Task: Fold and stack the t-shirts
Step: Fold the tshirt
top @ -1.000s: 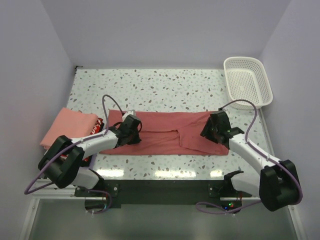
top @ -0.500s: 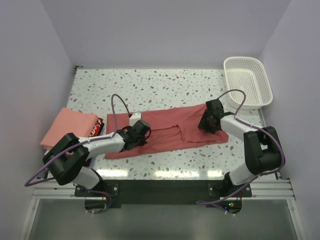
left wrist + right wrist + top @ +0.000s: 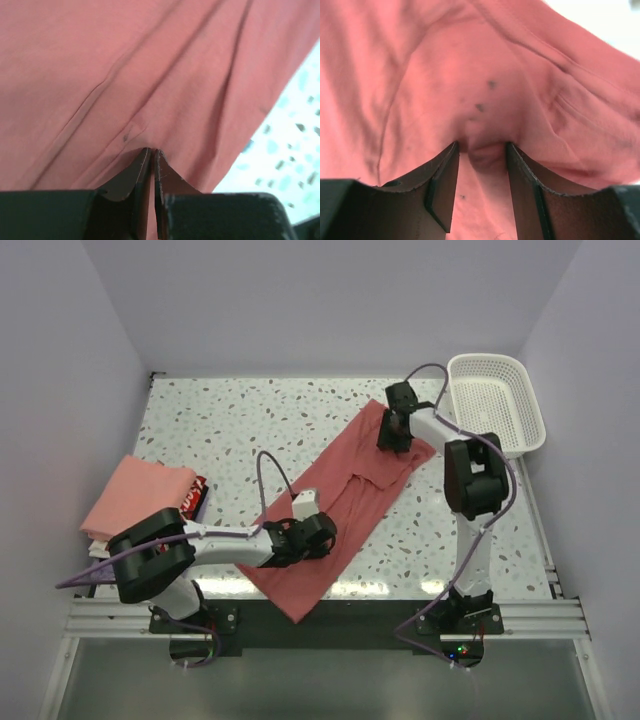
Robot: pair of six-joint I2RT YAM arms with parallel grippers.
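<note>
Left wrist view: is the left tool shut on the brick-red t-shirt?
Yes, the left tool is closed, pinching a fold of the brick-red t-shirt.

Dusty brick-red t-shirt [image 3: 350, 495], salmon-pink folded tee [image 3: 135, 492], white lattice basket [image 3: 488, 358], grey-speckled white table [image 3: 250, 420], lilac walls [image 3: 300, 300]

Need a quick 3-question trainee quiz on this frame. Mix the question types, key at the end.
1. Multiple choice: the white basket stands at the table's A) far right corner, B) far left corner, C) near edge.
2. True or false: the brick-red t-shirt lies inside the basket.
3. Fill in: in the left wrist view, the left gripper has its jaws ___ on the shirt's fabric.

Key: 1 A; 2 false; 3 shut.
</note>
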